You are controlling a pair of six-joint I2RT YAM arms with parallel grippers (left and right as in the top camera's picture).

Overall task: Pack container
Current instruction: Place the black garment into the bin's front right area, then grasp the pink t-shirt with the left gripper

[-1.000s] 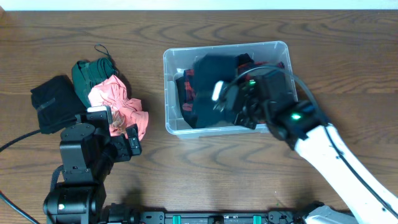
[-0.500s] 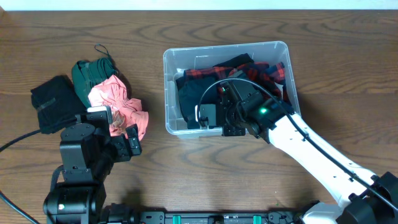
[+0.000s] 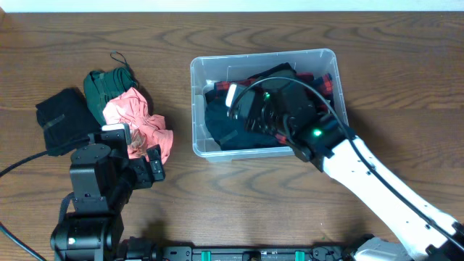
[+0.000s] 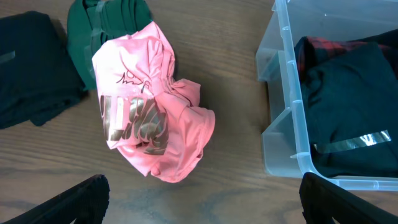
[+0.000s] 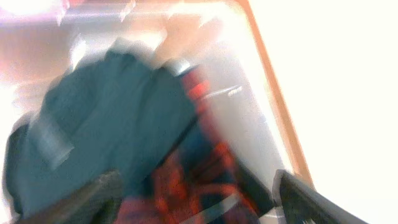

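I judge I am at the start of a grasping step. On the brown wooden desk (image 3: 406, 87), the large clear plastic rectangular container (image 3: 197, 72) lies directly beneath my right gripper (image 5: 199, 205). That gripper hovers above it, and as far as the blurred wrist view shows, its jaws are spread wide with nothing between them.

Under it, a dark folded cloth garment (image 4: 348, 106) fills most of the container and lies over a red-and-black plaid cloth (image 4: 317, 46).

The next move calls for gripping the cloth in the container. My left gripper (image 4: 205, 211) hovers wide open and empty, with the container ahead to its right. A crumpled pink T-shirt with gold print (image 4: 149, 124) lies just ahead of it. Beyond that are a green bundled garment (image 4: 109, 25) and, ahead to its left, a black folded garment (image 4: 31, 68).
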